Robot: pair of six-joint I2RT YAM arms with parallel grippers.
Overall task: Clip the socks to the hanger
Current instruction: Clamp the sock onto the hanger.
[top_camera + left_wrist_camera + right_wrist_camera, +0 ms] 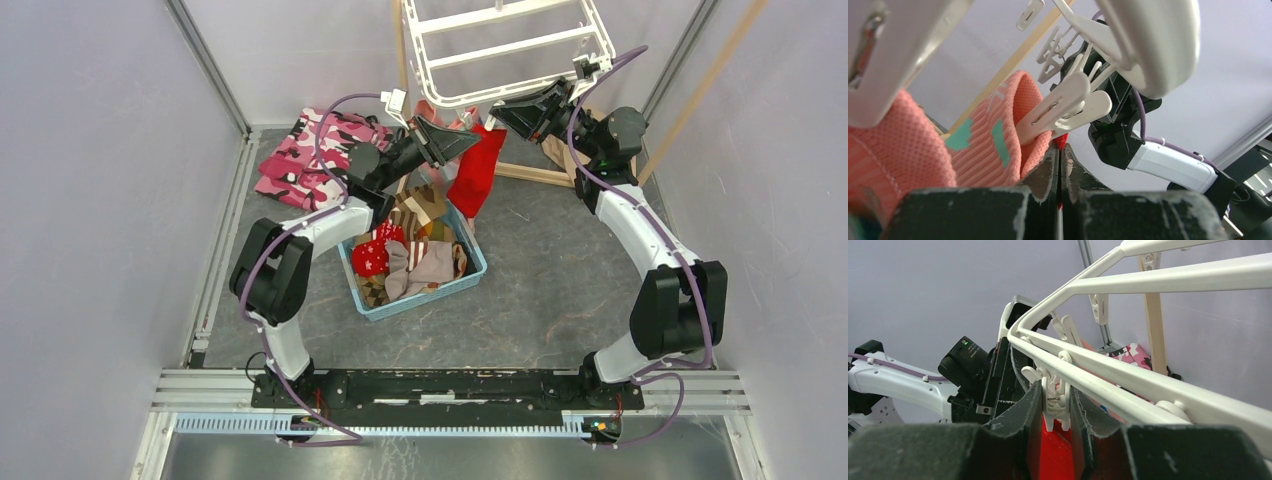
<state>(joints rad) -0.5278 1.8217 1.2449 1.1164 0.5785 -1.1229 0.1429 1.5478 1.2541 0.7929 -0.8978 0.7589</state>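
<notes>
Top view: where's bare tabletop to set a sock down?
Bare grey tabletop: between the blue plastic basket and the right arm, and between basket and black base rail. Crowded: beneath the white plastic hanger frame, where the left tool and right tool flank the red sock.

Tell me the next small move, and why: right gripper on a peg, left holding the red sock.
Probably ease the left gripper up so the edge of the red sock enters the mouth of the peg. The right gripper pinches that peg on the hanger, red fabric sits just below it, and no bite on it shows yet.
</notes>
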